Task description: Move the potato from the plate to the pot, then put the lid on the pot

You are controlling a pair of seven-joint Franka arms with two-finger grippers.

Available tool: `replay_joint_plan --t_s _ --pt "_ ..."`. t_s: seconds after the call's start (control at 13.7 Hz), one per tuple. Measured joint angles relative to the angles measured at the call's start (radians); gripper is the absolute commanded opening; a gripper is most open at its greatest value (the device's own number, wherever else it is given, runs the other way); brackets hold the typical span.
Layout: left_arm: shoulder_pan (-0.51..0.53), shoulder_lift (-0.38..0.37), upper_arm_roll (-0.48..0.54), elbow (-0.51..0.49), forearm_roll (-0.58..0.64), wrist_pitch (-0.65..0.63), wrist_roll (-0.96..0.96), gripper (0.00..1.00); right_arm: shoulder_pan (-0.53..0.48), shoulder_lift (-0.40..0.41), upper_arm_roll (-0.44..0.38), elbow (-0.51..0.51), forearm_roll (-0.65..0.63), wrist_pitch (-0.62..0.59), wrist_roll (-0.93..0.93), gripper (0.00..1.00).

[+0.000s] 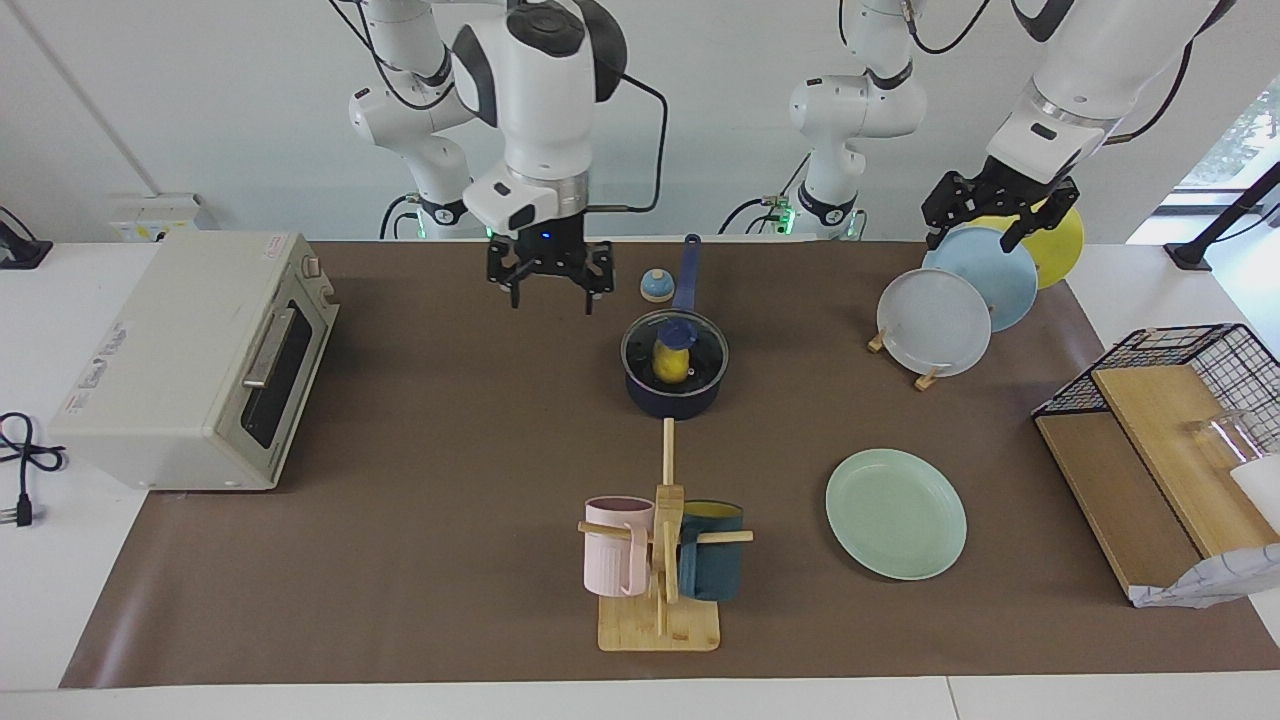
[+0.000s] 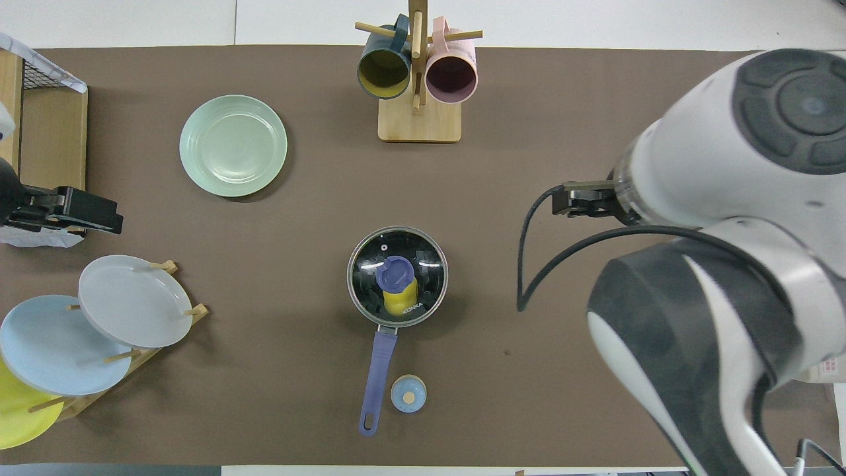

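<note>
The potato (image 1: 669, 365) sits inside the pot (image 1: 672, 392) near the middle of the worktop (image 1: 450, 420), under the glass lid (image 1: 674, 350), which rests on the pot's rim. The mint-green plate (image 1: 896, 513) lies bare, farther from the robots and toward the left arm's end. The right hand (image 1: 549, 295) hangs raised, fingers spread and holding nothing, over the worktop between the pot and the toaster oven (image 1: 195, 358), well apart from the lid. The left hand (image 1: 982, 237), also spread and empty, hovers over the rack of plates (image 1: 940, 320).

Glass over metal, on my matt mat

My lid (image 2: 397, 276) looks glossy glass, metal-rimmed; mug stand (image 2: 419, 119) bare wood; table cover (image 2: 562, 370) matt brown.
</note>
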Motion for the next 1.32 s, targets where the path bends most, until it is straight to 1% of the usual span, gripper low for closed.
replay_joint_plan --t_s 0.22,0.44,0.58,0.8,0.95,1.17,1.32 --pt "0.000 0.000 0.000 0.000 0.000 0.000 0.000 1.00 -0.119 -0.039 0.002 0.007 0.019 -0.089 -0.059 1.00" --pt "0.000 -0.003 0.000 0.000 0.000 0.000 0.000 1.00 -0.191 -0.043 -0.003 0.029 0.034 -0.141 -0.122 1.00" --pt "0.000 -0.008 0.000 0.000 0.000 0.000 0.000 1.00 -0.216 -0.043 -0.003 0.031 0.039 -0.142 -0.147 1.00" --pt "0.000 -0.013 0.000 0.000 0.000 0.000 0.000 1.00 -0.221 -0.043 -0.003 0.035 0.042 -0.142 -0.148 1.00" --pt "0.000 -0.013 0.000 0.000 0.000 0.000 0.000 1.00 -0.234 -0.043 -0.003 0.036 0.072 -0.142 -0.148 1.00" --pt "0.000 -0.013 0.000 0.000 0.000 0.000 0.000 1.00 -0.285 -0.043 -0.003 0.036 0.100 -0.142 -0.155 1.00" --pt "0.000 -0.013 0.000 -0.001 0.000 0.000 0.000 1.00 -0.307 -0.043 -0.004 0.036 0.100 -0.142 -0.212 1.00"
